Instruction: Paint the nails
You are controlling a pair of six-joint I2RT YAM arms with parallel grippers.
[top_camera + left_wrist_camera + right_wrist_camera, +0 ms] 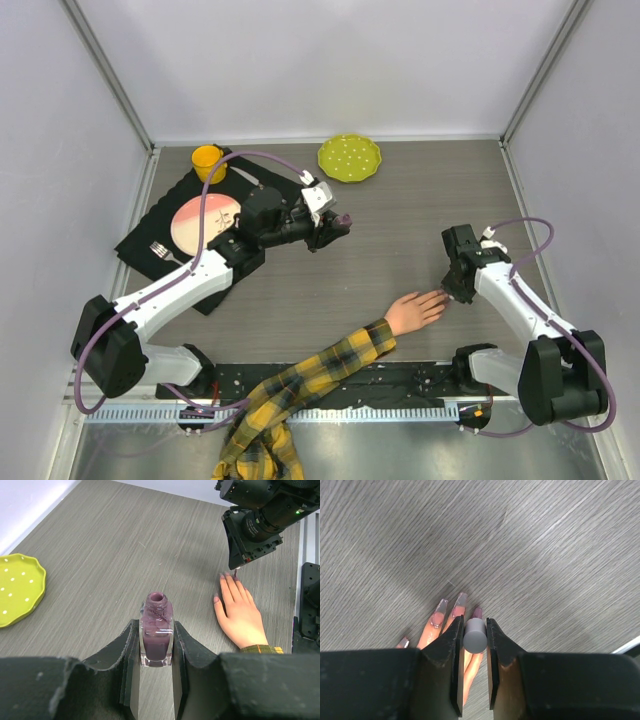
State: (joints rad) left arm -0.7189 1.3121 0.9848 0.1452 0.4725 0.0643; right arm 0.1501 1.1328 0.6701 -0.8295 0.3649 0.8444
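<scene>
Table (400, 200) is walled on the left, right and far sides. The middle of it is bare wood grain. The clutter sits far-left: black mat (150, 225), pink plate (205, 222), yellow cup (207, 160), with the green plate (349, 157) at the far side near the centre, all well apart from the work. The plaid sleeve (300, 385) comes in from the near edge, and the mannequin hand (415, 310) lies flat, palm down, right of centre with its fingers pointing right. Left gripper (156, 647) is clenched on the uncapped polish bottle (156, 630), which it holds upright left of the hand and well apart from it. Right gripper (475, 630) is clamped on the grey brush cap (475, 636) directly over the fingertips. The nails (461, 600) lie just beyond its jaws, and several look tinted purple. Judged step: brushing polish on, mid-task. The bristles are hidden under the cap, so I cannot tell whether they touch a nail. Next move calls for short, light strokes along one nail, then a small sideways shift to the next finger. There is free room to the right and far side. The near rail is close, so keep the wrist motion small.
</scene>
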